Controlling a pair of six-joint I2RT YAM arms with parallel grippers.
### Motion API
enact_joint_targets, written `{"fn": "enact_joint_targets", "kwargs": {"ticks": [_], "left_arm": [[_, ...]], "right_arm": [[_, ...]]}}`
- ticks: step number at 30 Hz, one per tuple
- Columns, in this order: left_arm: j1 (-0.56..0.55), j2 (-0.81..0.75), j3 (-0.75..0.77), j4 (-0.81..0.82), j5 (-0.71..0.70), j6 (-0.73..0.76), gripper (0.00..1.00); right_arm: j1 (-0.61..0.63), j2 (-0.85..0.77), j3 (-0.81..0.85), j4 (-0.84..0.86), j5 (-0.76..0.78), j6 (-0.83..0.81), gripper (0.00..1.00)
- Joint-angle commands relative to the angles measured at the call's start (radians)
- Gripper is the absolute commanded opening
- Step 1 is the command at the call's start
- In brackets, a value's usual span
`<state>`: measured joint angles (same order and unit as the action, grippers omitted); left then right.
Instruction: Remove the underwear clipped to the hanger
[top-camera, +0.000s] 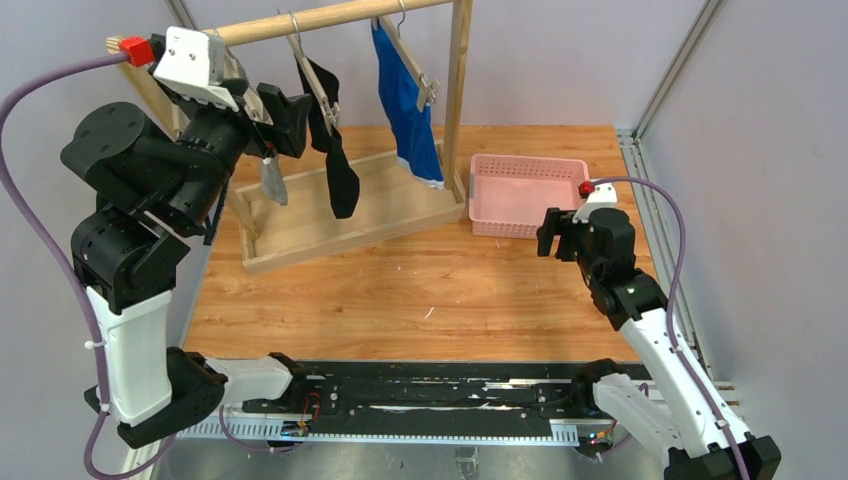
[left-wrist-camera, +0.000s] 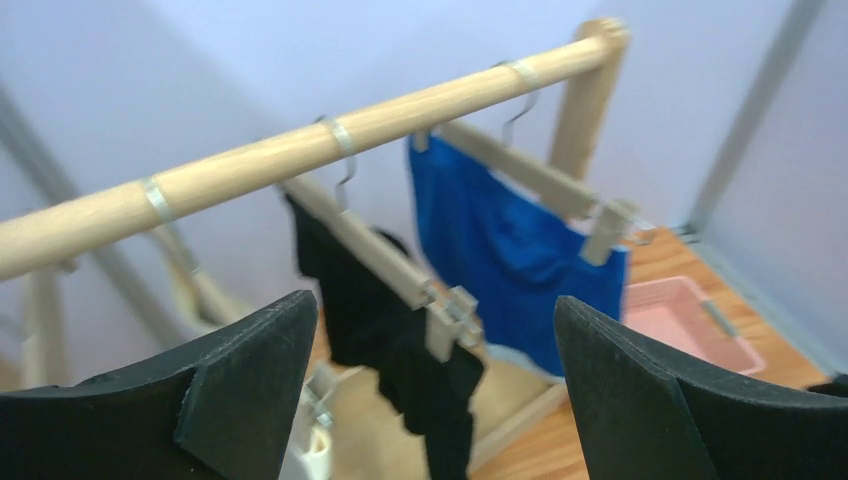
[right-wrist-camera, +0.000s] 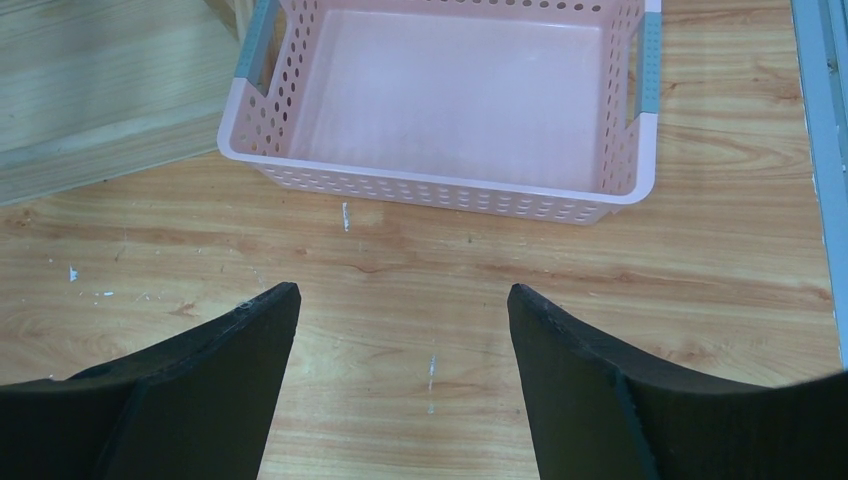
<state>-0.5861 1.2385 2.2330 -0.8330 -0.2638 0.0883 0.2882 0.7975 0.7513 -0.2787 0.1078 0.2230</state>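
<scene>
Bright blue cloth briefs and a plain black cloth sock hang clipped to wooden hangers on a round wooden rail at upper centre. A grey cloth sock dangles to their left. The left jaws stand released, grasping nothing, beside the black sock. The right jaws, also released, hover over the wooden counter near a pink perforated plastic basket at centre right.

Top view overlooks table; left wrist faces rail closely; right wrist, basket.
</scene>
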Motion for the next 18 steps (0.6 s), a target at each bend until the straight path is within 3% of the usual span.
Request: {"fn": "enact_joint_targets", "kwargs": {"ticks": [1,5,10,15,18], "left_arm": [[-0.005,0.02,-0.006,-0.111,-0.258,0.074,0.98],[-0.005,-0.036,-0.125,-0.025,-0.313,0.092,0.98],[-0.004,-0.163,-0.329,0.229,-0.372,0.146,0.98],[-0.003,0.055,0.057,-0.028,-0.481,0.127,0.99],[0.003,0.092,0.091,0.0,-0.466,0.093,0.99]], "right_arm": [[0.016,0.002,0.032,-0.002,-0.012,0.004,0.78],[0.017,0.005,0.026,-0.007,-0.028,0.007,0.78],[0.019,0.012,0.009,0.002,-0.045,0.023,0.78],[0.022,0.023,0.008,0.008,-0.068,0.033,0.78],[0.027,0.029,0.011,0.009,-0.086,0.037,0.78]]}}
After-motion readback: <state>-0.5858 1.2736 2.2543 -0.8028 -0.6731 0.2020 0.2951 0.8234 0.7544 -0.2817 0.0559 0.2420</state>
